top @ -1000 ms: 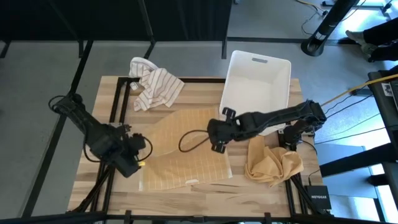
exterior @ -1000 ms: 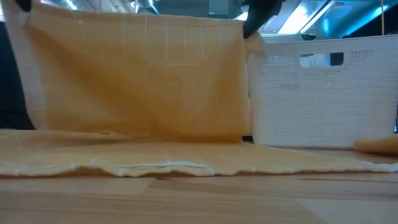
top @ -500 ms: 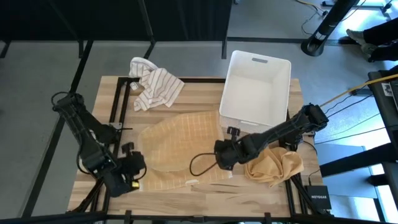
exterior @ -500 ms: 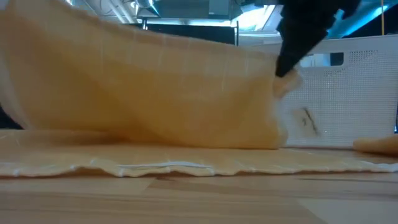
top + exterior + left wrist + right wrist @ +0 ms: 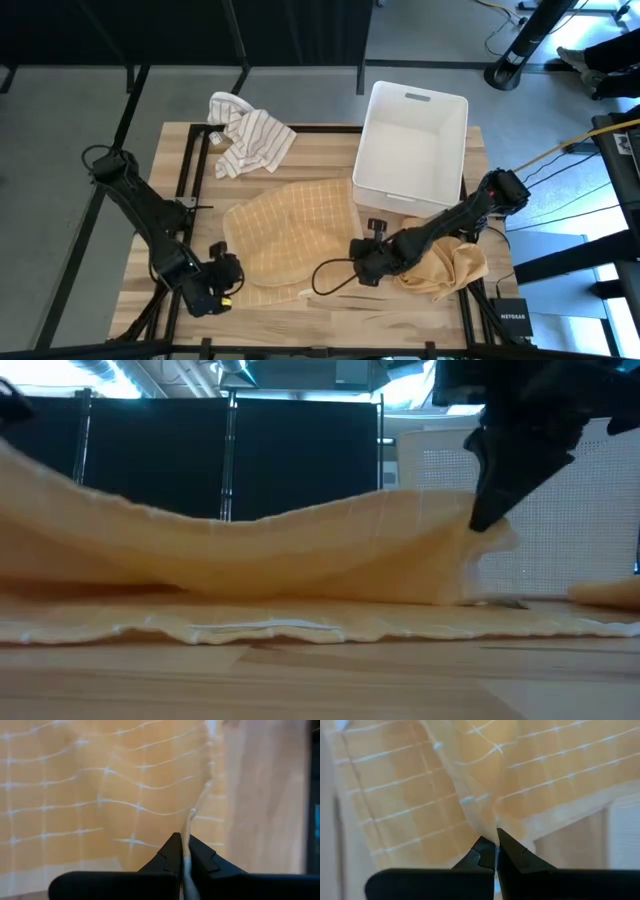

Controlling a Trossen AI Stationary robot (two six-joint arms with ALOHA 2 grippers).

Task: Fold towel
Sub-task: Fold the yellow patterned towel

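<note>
High view, towel: an orange checked towel [image 5: 285,235] lies on the wooden table [image 5: 330,325], folded over on itself, between the two claws.
High view, left claw: the left claw [image 5: 226,291] sits low at the near left corner of the towel, its arm running away from it toward the far left table edge.
High view, right claw: the right claw [image 5: 358,272] sits at the near right corner of the towel; a black cable loops just beside it.
High view, other things: a white bin [image 5: 413,145] stands beyond the right claw, a crumpled orange cloth [image 5: 445,268] lies just beside the right arm on the side away from the towel, and a striped cloth [image 5: 247,140] lies well beyond the left claw at the far table edge.
Low view, towel: the towel [image 5: 260,560] sags in a raised fold above its lower layer, which lies flat on the table.
Low view, right claw: the dark claw [image 5: 478,525] pinches the raised edge just above the table, with the bin [image 5: 590,510] behind it.
Left wrist view: the left claw [image 5: 183,851] is closed tight on the towel's [image 5: 100,790] hem, which runs out from between its tips; bare table [image 5: 265,795] shows beside the hem.
Right wrist view: the right claw [image 5: 495,846] is closed tight, nipping a pleat of the towel [image 5: 485,775] between its tips.
</note>
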